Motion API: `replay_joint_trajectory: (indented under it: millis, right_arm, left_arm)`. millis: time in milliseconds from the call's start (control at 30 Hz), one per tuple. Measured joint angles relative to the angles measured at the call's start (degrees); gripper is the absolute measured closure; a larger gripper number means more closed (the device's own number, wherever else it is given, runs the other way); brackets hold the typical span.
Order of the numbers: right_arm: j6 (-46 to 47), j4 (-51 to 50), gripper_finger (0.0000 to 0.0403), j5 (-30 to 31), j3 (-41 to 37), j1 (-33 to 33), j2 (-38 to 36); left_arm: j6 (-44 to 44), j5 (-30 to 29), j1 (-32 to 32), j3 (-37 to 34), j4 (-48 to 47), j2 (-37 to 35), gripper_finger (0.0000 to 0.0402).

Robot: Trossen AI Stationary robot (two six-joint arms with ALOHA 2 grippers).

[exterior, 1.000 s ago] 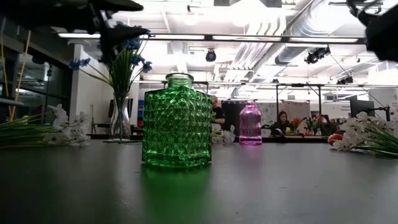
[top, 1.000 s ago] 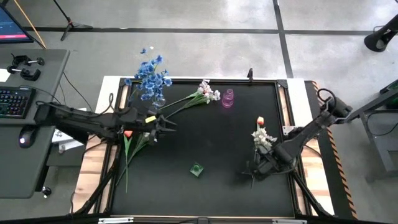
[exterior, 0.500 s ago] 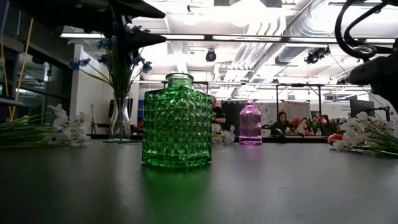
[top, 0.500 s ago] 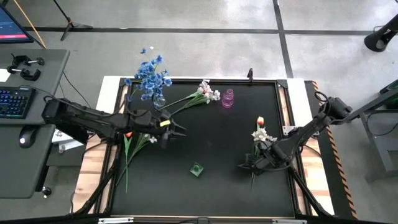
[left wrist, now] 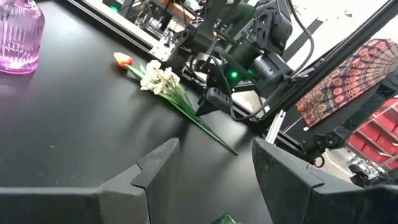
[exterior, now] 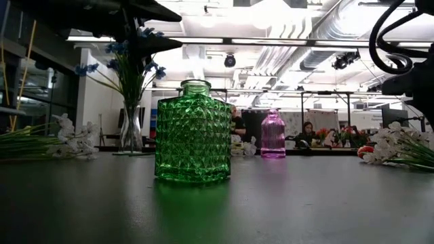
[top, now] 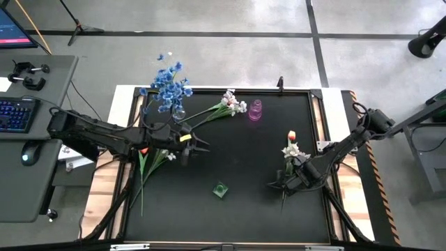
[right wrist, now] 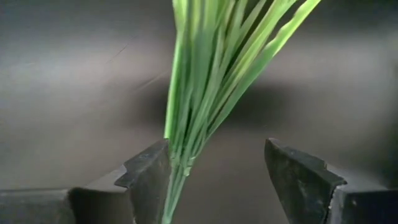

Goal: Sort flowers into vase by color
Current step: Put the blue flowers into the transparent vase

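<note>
A mixed bunch, an orange tulip (top: 291,135) with white blossoms (top: 293,152), lies on the table's right part, its green stems (right wrist: 205,81) running toward the near edge. My right gripper (top: 273,185) is open low over the stem ends, with a finger on each side of them (right wrist: 216,144). My left gripper (top: 201,145) hovers open and empty over the table's left-centre (left wrist: 214,146). Blue flowers (top: 167,85) stand in a clear vase at the far left. A white-pink spray (top: 233,103) lies on the table beside it. Another orange tulip (top: 143,148) lies under the left arm. My right gripper has the green stems (right wrist: 180,155) between its open fingers, and the bundle runs close past one finger (right wrist: 149,171). Whether that finger touches the stems, I cannot tell. The stems lie on the table and run along the fingers' direction.
A green glass vase (top: 221,189) stands near the middle toward the near edge, and a pink vase (top: 256,109) stands at the far edge. Bare black tabletop (top: 237,150) lies between the two grippers. A desk with a keyboard stands left of the table.
My left gripper has moved toward the table's right, out past the flowers lying under its arm. My right gripper has shifted a little to the left and come down toward the stem ends of the right bunch. The flowers and vases have stayed put.
</note>
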Motion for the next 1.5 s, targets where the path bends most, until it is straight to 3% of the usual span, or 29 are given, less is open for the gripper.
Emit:
replay_joint_trajectory:
  millis: [333,833,1100,1233,1500]
  right_arm:
    - [0.35,0.67,0.0153,-0.03,0.0,0.0,1.22]
    - [-3.02,1.55,0.0153,-6.59,0.11,0.02,5.01]
    - [-2.58,2.57,0.0157,-4.55,0.07,-0.82,5.22]
    - [-2.6,3.04,0.0186,-4.56,0.24,-2.27,6.41]
    - [-4.43,4.64,0.0282,-4.03,0.34,-3.34,8.99]
  left_arm:
    - [0.03,-0.02,0.02,0.0,-0.04,0.0,0.0213]
    - [0.06,0.0,0.02,0.0,-0.07,0.0,0.0213]
    - [0.07,0.0,0.02,0.0,-0.09,0.0,0.0213]
    - [0.92,0.0,0.02,0.0,-0.09,0.0,0.0213]
    - [0.99,0.0,0.02,0.0,-0.09,0.0,0.0213]
